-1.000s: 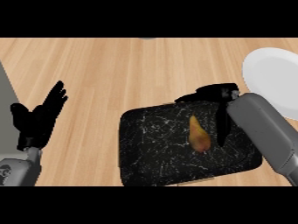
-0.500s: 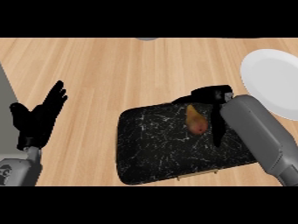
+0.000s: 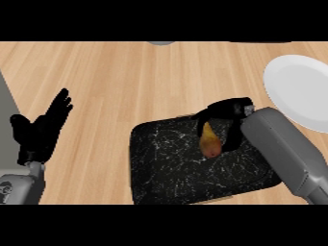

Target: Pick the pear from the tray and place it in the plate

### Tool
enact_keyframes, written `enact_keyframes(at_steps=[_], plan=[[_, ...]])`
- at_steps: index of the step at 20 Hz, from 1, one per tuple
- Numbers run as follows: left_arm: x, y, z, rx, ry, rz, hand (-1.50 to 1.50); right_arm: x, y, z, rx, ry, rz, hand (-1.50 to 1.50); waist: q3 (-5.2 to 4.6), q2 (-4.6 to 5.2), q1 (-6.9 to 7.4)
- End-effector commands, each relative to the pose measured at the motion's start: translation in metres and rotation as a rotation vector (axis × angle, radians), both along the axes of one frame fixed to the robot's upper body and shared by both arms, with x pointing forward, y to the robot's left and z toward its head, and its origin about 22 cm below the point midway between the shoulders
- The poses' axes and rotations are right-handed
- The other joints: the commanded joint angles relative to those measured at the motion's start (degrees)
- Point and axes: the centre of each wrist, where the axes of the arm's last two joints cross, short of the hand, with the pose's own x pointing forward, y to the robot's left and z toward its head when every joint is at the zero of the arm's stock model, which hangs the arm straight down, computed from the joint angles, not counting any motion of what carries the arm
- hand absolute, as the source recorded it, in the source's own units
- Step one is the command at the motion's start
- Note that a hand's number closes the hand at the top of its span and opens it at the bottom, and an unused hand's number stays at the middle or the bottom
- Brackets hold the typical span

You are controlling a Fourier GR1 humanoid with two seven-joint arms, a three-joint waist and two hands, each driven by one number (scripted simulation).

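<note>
My right hand (image 3: 225, 111) curls round the smooth yellow pear (image 3: 209, 140) above the black marbled tray (image 3: 173, 168); round white plate (image 3: 308, 93) alongside

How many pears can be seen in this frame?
1. The pear is over the dark tray, with the right hand curled round its upper end. The white plate holds none. The forearm could hide something on the tray's right part.
</note>
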Motion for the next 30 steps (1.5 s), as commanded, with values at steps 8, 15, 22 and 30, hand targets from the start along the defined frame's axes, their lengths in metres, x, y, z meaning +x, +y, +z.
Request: enact_keyframes(at_steps=[8,15,22,30], plan=[[0.001,0.001,-0.004,0.004,0.014,0.022,0.00,-0.020,0.008,-0.030,0.105,0.084,0.019,1.50,0.51,1.32,0.01],[0.007,0.015,0.012,0.010,0.008,0.063,0.00,-0.049,-0.033,-0.011,0.212,-0.512,-0.223,1.50,0.56,0.68,-3.13],[-0.011,0.015,0.005,0.011,0.018,0.054,0.00,-0.063,-0.067,0.036,0.413,-0.998,-0.434,1.50,0.59,0.39,-3.23],[0.000,0.002,0.003,-0.010,0.025,0.041,0.00,-0.083,-0.118,0.076,0.428,-1.218,-0.778,1.50,0.50,1.10,-1.24]])
